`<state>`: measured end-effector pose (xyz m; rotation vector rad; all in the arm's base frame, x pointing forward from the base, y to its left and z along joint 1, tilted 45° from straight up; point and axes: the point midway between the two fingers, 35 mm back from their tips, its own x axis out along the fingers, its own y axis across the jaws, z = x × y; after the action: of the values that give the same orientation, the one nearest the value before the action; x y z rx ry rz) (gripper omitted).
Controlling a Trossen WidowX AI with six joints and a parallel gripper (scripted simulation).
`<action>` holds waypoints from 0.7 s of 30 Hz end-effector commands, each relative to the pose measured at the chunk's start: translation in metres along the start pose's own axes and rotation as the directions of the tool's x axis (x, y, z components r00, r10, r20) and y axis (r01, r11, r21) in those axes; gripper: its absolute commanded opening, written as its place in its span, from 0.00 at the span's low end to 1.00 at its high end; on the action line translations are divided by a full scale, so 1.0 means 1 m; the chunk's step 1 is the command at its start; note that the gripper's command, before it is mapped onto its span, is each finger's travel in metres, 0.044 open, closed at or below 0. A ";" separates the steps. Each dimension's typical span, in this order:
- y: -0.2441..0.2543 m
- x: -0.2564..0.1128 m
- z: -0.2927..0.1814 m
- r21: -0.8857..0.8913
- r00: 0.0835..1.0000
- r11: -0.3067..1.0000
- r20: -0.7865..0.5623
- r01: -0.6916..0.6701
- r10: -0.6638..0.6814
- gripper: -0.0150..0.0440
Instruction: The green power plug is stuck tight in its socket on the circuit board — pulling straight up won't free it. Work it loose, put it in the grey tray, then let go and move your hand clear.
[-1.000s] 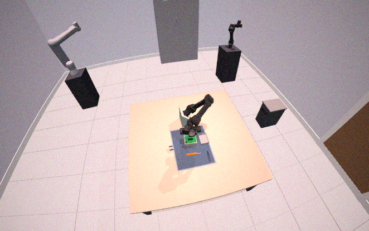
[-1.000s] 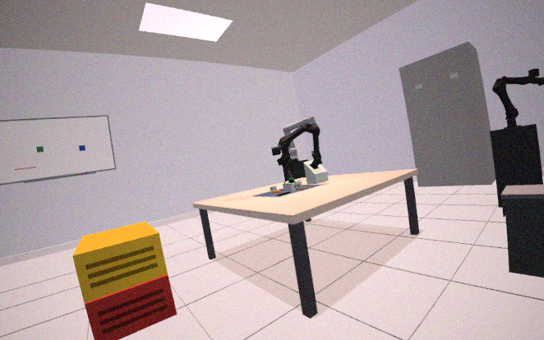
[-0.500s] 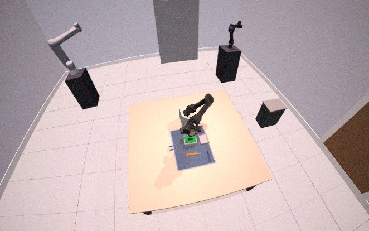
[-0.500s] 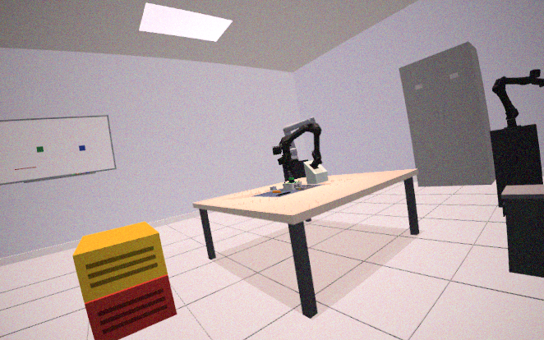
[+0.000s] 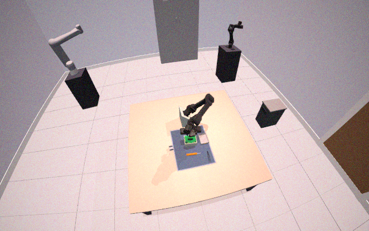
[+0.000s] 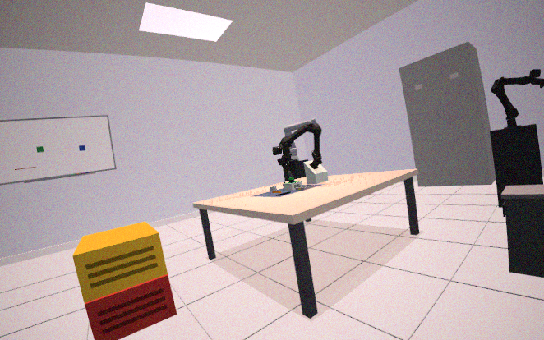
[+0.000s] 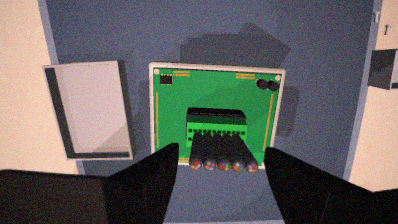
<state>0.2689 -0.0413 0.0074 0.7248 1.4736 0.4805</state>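
Grey tray (image 5: 203, 139) (image 7: 95, 110) at left in wrist view, beside the circuit board (image 5: 186, 142) (image 7: 172, 105), presumably for a short transfer; green power plug (image 5: 190, 138) (image 7: 216, 129) at the socket (image 7: 216, 115), seating unclear; fingers (image 5: 190, 135) partly open astride its wires (image 7: 222, 147), gripping nothing, probably to regrasp.

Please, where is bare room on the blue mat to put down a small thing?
Bare mat lies between the orange tool and the mat's near edge. It is crowded around the board, with the tray beside and the claw above.
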 end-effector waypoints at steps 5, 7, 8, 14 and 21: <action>0.000 0.014 -0.002 0.008 1.000 1.000 -0.004 -0.006 0.006 0.68; 0.000 0.017 -0.002 0.008 1.000 1.000 -0.004 -0.006 0.006 0.68; 0.001 0.019 -0.002 0.008 1.000 1.000 -0.004 -0.006 0.006 0.68; 0.001 0.019 -0.002 0.008 1.000 1.000 -0.004 -0.006 0.006 0.68; 0.001 0.019 -0.002 0.008 1.000 1.000 -0.004 -0.006 0.006 0.41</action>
<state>0.2689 -0.0283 -0.0049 0.7283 1.4762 0.4833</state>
